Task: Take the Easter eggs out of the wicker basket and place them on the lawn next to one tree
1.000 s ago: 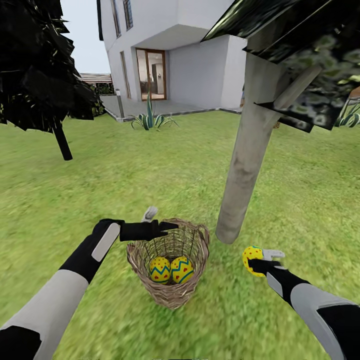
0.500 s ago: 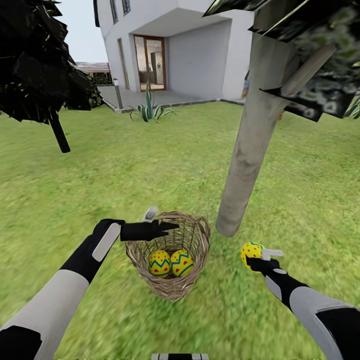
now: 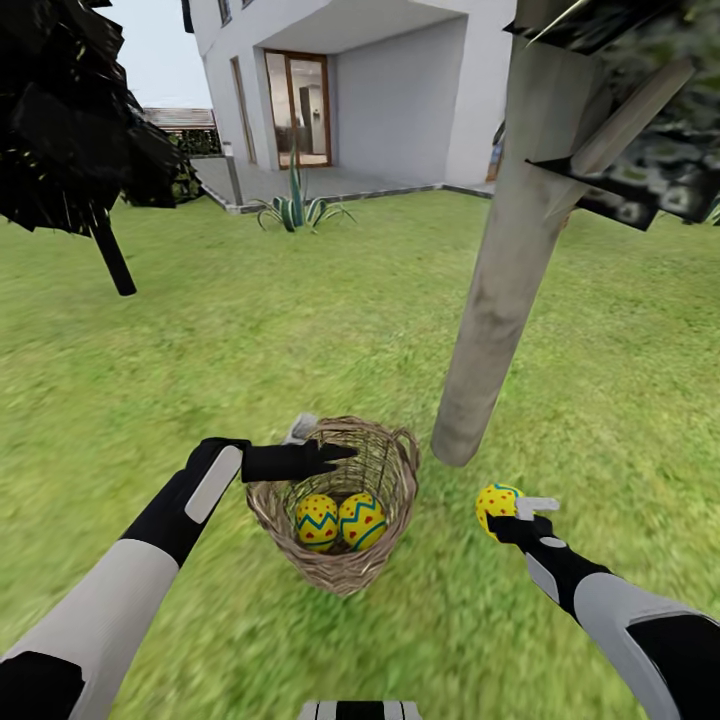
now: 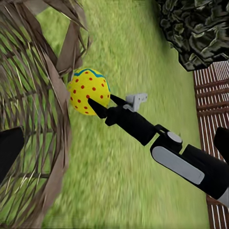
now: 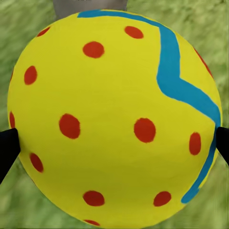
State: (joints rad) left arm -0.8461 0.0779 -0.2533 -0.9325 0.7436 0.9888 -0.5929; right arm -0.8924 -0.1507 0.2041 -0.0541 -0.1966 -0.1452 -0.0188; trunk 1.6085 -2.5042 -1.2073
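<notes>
Garden lawn (image 3: 250,330), mottled green, white house (image 3: 400,90) far behind.

Item 1: wicker basket (image 3: 340,570), near centre, just left of the grey-tan tree trunk (image 3: 500,290). Two Easter eggs (image 3: 340,520) lay side by side inside it.

Item 2: third Easter egg (image 3: 497,503), out of the basket, clamped in the right claw (image 3: 520,515) above the grass, near the trunk base; the right wrist view showed black fingertips (image 5: 7,148) pressing its sides.

Item 3: left claw (image 3: 315,455), at the basket's far-left rim, holding nothing visible; whether its fingers were parted cannot be told.

Change over the last second: the egg in the right claw sat slightly nearer the trunk; the head camera had shifted too. Judged: first egg close to being set down, two remaining.
</notes>
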